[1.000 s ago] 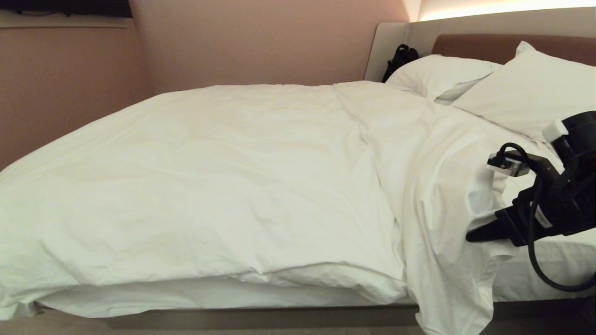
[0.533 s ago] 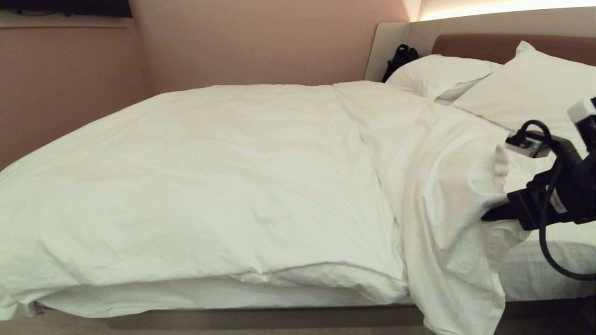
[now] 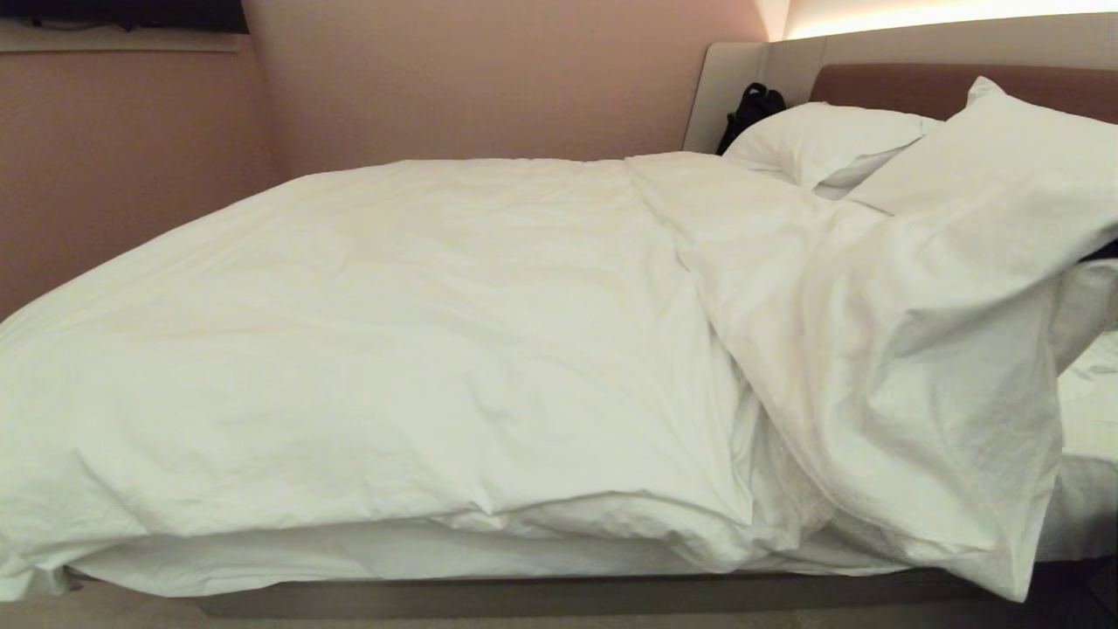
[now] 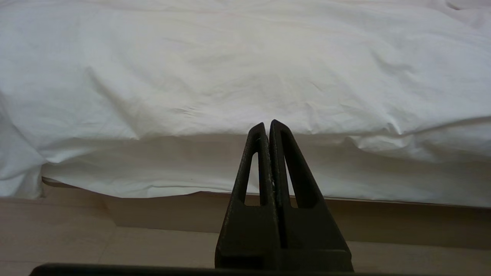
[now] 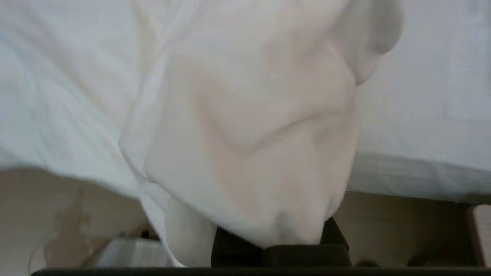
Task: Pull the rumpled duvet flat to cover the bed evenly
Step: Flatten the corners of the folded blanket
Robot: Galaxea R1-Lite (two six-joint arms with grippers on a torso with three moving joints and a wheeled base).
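Wide bed (image 3: 524, 603) under white duvet (image 3: 393, 349), mostly flat on the left. Near corner of the duvet now lifted and pulled right, toward the pillows (image 3: 830, 140), draping over and hiding the arm seen earlier. Right hand (image 5: 280, 251) clamped on the duvet's cloth. Left hand (image 4: 267, 126) closed, empty, low beside the bed's edge.

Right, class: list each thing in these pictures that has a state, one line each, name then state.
duvet: mostly spread, its headboard-end flap lifted and bunched.
right gripper: shut on the duvet, wrapped in its cloth.
left gripper: shut, empty, pointing at the bed's side.
bed: sheet bare at the right edge.
pillows: lying at the headboard.
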